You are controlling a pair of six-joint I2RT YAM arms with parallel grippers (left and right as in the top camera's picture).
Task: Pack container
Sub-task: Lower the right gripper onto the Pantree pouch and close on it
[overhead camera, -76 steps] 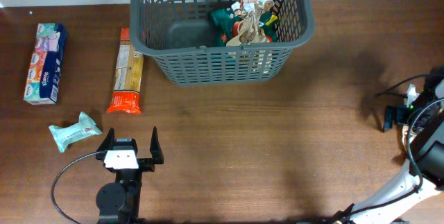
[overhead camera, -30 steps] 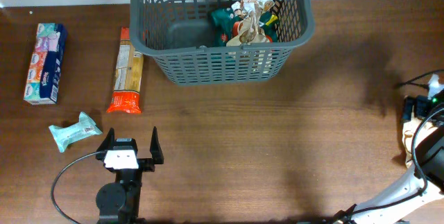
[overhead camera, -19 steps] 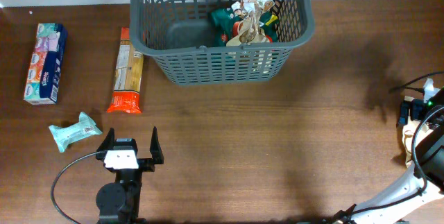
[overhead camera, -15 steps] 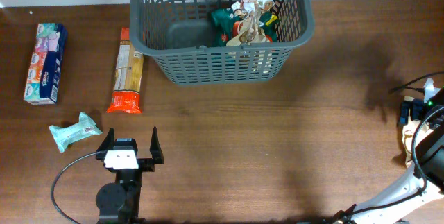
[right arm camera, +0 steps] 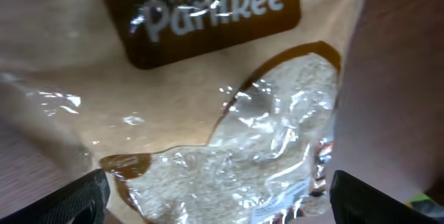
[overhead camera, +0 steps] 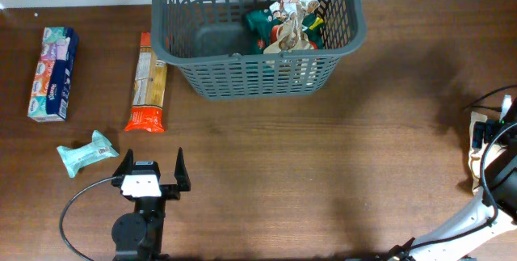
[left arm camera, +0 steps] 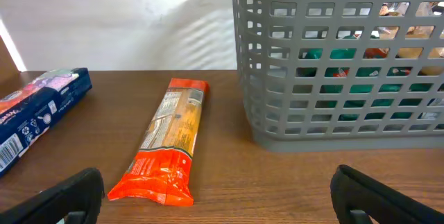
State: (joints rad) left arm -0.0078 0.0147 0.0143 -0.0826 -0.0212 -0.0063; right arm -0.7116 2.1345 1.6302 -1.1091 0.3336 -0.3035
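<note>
Container (overhead camera: 254,31) at the far middle of the table (overhead camera: 323,180) — packets (overhead camera: 287,23) inside.
Overhead: my left gripper (overhead camera: 151,158) sits near-left, fingers spread. Left wrist: a pasta packet (left arm camera: 166,141) lies just left of the container. Right wrist: my right gripper (right arm camera: 222,200) gapes wide over a rice bag (right arm camera: 208,113) — not clamped.

The left end effector (overhead camera: 152,161) is black, with a white block (overhead camera: 142,185) and a looping black cable (overhead camera: 74,206); the right arm (overhead camera: 459,222) is white.

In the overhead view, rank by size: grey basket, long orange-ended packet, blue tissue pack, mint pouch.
Dark grey lattice plastic basket
then long orange-ended packet and blue tissue pack, too alike to rank
then small mint-green pouch
</note>
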